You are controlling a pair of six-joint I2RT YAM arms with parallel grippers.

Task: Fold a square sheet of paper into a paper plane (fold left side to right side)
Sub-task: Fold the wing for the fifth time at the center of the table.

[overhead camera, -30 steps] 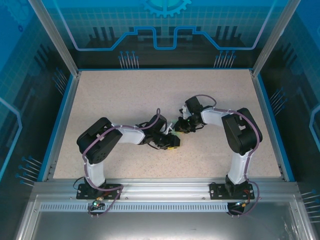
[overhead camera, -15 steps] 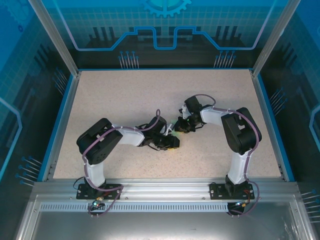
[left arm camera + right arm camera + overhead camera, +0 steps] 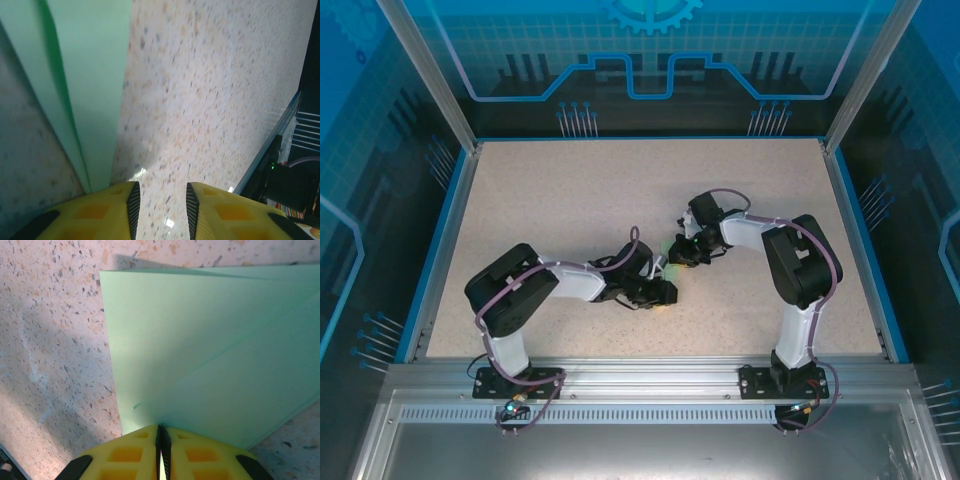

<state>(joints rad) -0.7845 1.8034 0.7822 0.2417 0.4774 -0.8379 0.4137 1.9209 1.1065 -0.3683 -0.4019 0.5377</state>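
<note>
Top external view: both arms bend inward over the speckled table [image 3: 570, 200]. The left gripper [image 3: 665, 292] and the right gripper [image 3: 685, 250] sit near each other around the middle of the surface, the right one a little farther and to the right.

Left wrist view: the sheet of paper [image 3: 90, 75], pale mint green, lies folded in layers, and one long flap casts a dark green shadow line. It narrows toward the camera and ends against the tip of one yellow finger [image 3: 95, 210]. The left gripper's jaws stand a narrow gap apart, with only bare table between them, so it holds nothing.

Right wrist view: the folded paper spreads out flat on the table ahead of the fingers, with a diagonal layer edge crossing it. The right gripper's yellow jaws are nearly closed and rest on the near edge of the paper, holding it down, and a thin pale line of paper shows in the slit between them.
</note>
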